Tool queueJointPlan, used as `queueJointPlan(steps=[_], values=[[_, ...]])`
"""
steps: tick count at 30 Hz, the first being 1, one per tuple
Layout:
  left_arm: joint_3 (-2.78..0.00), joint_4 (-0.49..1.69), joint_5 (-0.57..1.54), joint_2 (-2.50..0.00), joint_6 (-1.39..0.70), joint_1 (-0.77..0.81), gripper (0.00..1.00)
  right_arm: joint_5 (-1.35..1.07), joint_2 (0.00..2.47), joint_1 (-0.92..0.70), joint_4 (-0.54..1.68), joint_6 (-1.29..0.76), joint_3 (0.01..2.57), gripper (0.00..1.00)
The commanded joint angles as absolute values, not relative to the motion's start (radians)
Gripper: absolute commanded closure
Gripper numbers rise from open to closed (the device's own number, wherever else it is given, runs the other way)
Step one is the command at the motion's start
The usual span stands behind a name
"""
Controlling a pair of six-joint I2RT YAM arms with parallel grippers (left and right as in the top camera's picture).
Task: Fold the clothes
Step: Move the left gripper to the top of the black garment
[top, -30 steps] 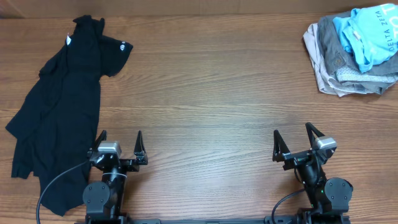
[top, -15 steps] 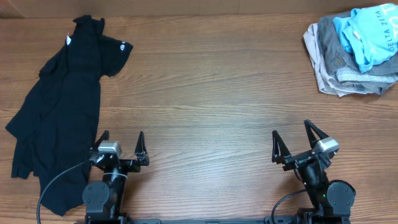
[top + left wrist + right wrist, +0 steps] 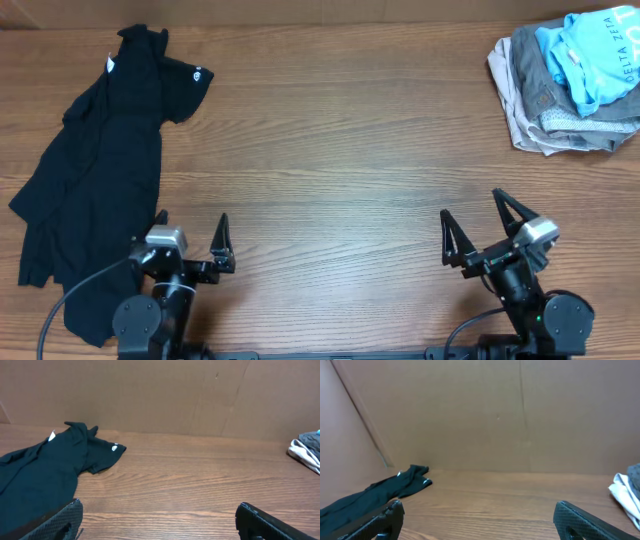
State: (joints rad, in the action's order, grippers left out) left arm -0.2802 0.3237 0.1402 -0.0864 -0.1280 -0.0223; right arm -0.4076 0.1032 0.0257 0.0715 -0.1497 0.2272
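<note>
A black T-shirt [image 3: 95, 190] lies crumpled and unfolded along the left side of the wooden counter [image 3: 340, 150]. It runs from the upper left of the overhead frame down to the lower left. Its white neck tag [image 3: 109, 66] and a small white logo [image 3: 198, 73] show near the top end.

The left claw [image 3: 191, 220] sits at the lower left, its fingers spread wide apart and holding nothing. Its outer finger is just beside the shirt's edge; they do not touch. The right claw [image 3: 471, 205] sits at the lower right, also spread wide and empty, well apart from the shirt.

A heap of grey and beige clothes [image 3: 545, 105] sits in the upper right corner, with a pale-blue shirt [image 3: 595, 50] with white lettering on top. In the left wrist view the black shirt fills the left side, with a plain brown wall [image 3: 150, 395] behind the counter.
</note>
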Motion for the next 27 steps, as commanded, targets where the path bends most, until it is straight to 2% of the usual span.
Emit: queueJointPlan(steps=[1, 12, 23, 27], values=[[-0.351, 0.333, 0.155, -0.175, -0.108, -0.033, 0.0, -0.445, 0.182, 0.028, 0.081, -0.149, 0.319, 0.0], [-0.641, 0.448, 0.185, -0.617, -0.109, -0.032, 0.0, -0.511, 0.532, 0.028, 0.191, -0.051, 0.593, 0.0], [-1.209, 0.838, 0.221, -1.179, -0.108, -0.032, 0.0, -0.511, 0.978, 0.018, 0.51, -0.048, 0.911, 0.0], [-1.377, 0.935, 0.255, -1.369, -0.103, -0.033, 0.0, -0.519, 1.108, -0.007, 0.554, -0.049, 0.965, 0.0]])
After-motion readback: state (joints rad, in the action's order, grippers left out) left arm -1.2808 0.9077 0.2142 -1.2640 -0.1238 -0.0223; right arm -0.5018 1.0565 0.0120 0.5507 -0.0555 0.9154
